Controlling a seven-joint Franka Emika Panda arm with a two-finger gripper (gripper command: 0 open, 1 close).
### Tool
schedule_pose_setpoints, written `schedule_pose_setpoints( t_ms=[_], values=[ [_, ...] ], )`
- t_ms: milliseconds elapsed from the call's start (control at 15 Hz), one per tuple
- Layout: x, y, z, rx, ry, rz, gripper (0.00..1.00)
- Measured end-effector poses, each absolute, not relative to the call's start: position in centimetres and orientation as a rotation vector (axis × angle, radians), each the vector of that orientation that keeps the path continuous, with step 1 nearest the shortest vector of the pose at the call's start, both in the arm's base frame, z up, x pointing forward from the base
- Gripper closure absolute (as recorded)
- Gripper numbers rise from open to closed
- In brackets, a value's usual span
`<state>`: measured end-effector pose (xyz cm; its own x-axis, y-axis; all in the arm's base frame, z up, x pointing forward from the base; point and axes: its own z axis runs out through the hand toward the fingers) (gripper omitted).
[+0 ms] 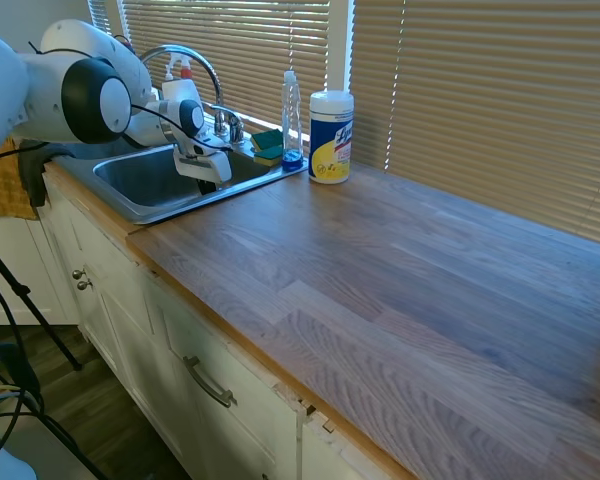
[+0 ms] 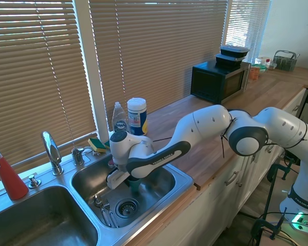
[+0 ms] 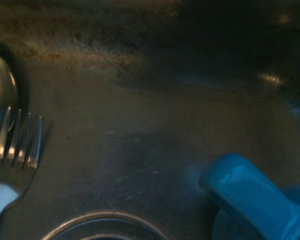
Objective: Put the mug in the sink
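Lower right of the wrist view, we note the mug (image 3: 255, 200); gripper (image 2: 132, 183) clamps it inside the sink (image 2: 182, 180), frame centre.

Arm link: the dark band on the white arm (image 2: 155, 160) carries light lettering that reads "FRANKA EMIKA", seen in the second exterior view.
Canister: the white canister (image 1: 330, 137) by the window bears a yellow label with dark script, too blurred to read.
Bottle: the clear slim bottle (image 2: 119, 118) shows a small dark round label; its words cannot be made out.
Wrist view: no print visible.
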<state>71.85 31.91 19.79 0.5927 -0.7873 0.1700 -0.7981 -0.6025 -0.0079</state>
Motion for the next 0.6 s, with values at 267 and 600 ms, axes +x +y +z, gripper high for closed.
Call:
schedule_pose_setpoints(
  t_ms=[267, 600],
  values=[
    [72.08, 31.71, 19.19, 2.729, -1.369, 0.226, 0.0],
    [72.27, 31.59, 19.33, 2.734, -1.367, 0.231, 0.0]
  ],
)
